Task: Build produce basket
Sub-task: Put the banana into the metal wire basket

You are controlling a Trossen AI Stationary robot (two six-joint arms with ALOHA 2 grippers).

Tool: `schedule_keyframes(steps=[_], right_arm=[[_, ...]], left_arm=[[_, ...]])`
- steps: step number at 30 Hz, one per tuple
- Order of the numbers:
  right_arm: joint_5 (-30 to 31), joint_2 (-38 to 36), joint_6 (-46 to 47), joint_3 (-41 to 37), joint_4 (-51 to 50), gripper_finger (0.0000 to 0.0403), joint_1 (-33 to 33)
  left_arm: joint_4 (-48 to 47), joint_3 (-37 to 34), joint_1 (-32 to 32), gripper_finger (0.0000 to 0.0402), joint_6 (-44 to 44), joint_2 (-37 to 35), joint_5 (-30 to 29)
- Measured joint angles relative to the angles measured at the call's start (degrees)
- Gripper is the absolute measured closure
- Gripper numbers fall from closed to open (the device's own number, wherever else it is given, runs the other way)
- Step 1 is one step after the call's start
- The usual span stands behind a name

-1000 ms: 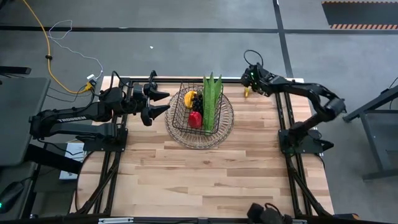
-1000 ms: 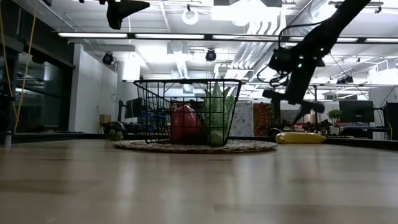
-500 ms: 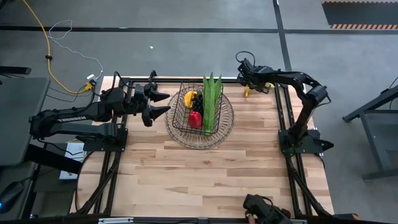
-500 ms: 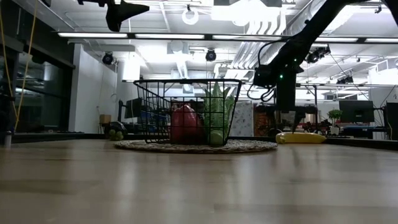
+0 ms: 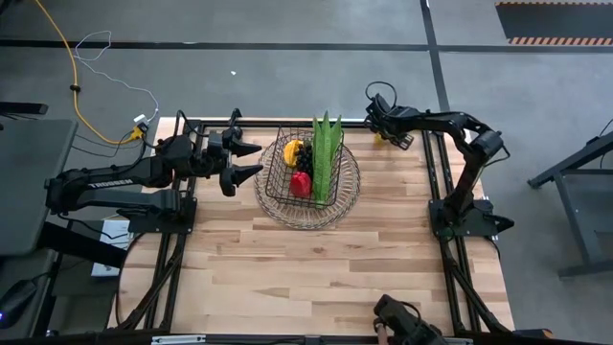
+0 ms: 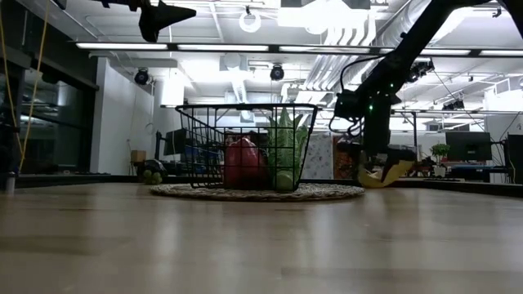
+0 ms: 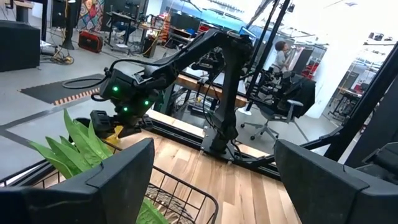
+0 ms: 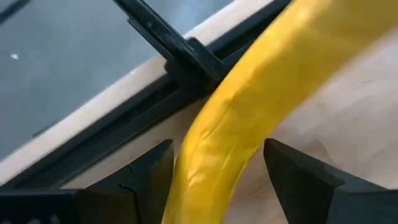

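The dark wire-mesh square basket (image 5: 305,171) on its wider round woven-wire base sits toward the far middle of the pale wooden bench (image 5: 316,259), between the two arms.

At the far right corner of the bench we see the right gripper (image 5: 386,132) down over the yellow toy banana (image 8: 249,130). In the right wrist view its two dark fingers (image 8: 146,171) stand apart on either side of the banana's curved body, with bench wood showing on both sides, so we cannot tell whether either pad actually touches it. In the low view the banana (image 6: 386,174) is tilted, one end raised just under that gripper.

The left gripper (image 5: 251,159) hangs above the bench just left of the basket, jaws wide apart, holding nothing and touching nothing; the low view shows it high up (image 6: 167,14).

Counting what lies in the basket from above, we find one long green leafy corn ear (image 5: 327,156) leaning along the right side, one yellow-orange fruit (image 5: 293,150), one dark grape bunch (image 5: 305,157) and one red pepper (image 5: 301,183). That makes four pieces inside and one banana outside. In the low view small green round things show beyond the bench, left of the basket.
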Motion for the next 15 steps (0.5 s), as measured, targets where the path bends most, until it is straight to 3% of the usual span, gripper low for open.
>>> schedule_keyframes(steps=[10,15], right_arm=[[-2.44,3.3,0.85,0.24,0.9,0.0165,-0.03],[-2.46,2.51,-2.53,0.08,-0.26,0.0209,0.3]], left_arm=[[0.0,0.0,-0.01,0.0083,0.01,0.0,0.0],[0.0,0.0,-0.01,0.0083,0.04,0.0,0.0]])
